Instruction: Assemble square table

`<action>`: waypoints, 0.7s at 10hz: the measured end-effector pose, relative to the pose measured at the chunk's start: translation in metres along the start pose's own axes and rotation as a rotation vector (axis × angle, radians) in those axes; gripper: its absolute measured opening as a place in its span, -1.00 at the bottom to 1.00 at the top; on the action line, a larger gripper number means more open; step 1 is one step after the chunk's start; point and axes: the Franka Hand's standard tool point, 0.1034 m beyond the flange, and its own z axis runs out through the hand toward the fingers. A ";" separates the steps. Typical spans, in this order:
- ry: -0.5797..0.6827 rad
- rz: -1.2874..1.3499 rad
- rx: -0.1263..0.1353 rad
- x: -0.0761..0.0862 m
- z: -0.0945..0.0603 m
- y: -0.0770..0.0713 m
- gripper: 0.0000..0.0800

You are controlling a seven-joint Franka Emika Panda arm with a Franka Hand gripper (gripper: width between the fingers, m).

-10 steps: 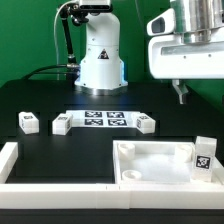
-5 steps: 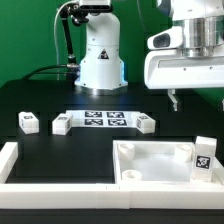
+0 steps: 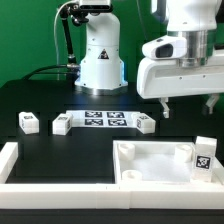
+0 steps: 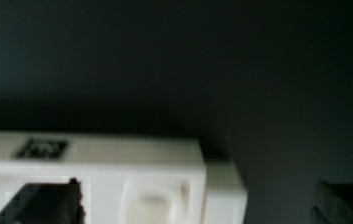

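Observation:
The white square table top [image 3: 152, 163] lies tray-side up at the front right, with round sockets in its corners. One tagged white leg [image 3: 203, 155] stands at its right edge. Three more legs [image 3: 28, 122] [image 3: 62, 125] [image 3: 146, 123] rest on the black table further back. My gripper [image 3: 187, 106] hangs open above the table top's far side, with nothing between its fingers. In the blurred wrist view a corner of the table top [image 4: 120, 160] with a tag [image 4: 43, 148] shows, and the dark fingertips [image 4: 48, 203] of the gripper [image 4: 199, 205] stand wide apart over it.
The marker board [image 3: 103, 120] lies between two of the legs. A low white border wall [image 3: 50, 190] runs along the front and the exterior view's left. The robot base [image 3: 100, 60] stands at the back.
The gripper has moved toward the exterior view's left and come lower, over the far side of the table top. Its jaws stay open. The parts have not moved.

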 end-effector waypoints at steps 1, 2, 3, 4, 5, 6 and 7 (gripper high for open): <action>-0.020 -0.116 -0.023 -0.012 -0.003 0.002 0.62; -0.023 -0.264 -0.040 -0.017 -0.005 0.009 0.62; -0.011 -0.344 -0.043 -0.015 -0.006 0.016 0.62; -0.013 -0.375 -0.042 -0.015 -0.005 0.015 0.62; -0.030 -0.358 -0.039 -0.017 -0.005 0.014 0.62; -0.035 -0.357 -0.040 -0.018 -0.003 0.018 0.62; -0.091 -0.342 -0.037 -0.029 0.006 0.030 0.62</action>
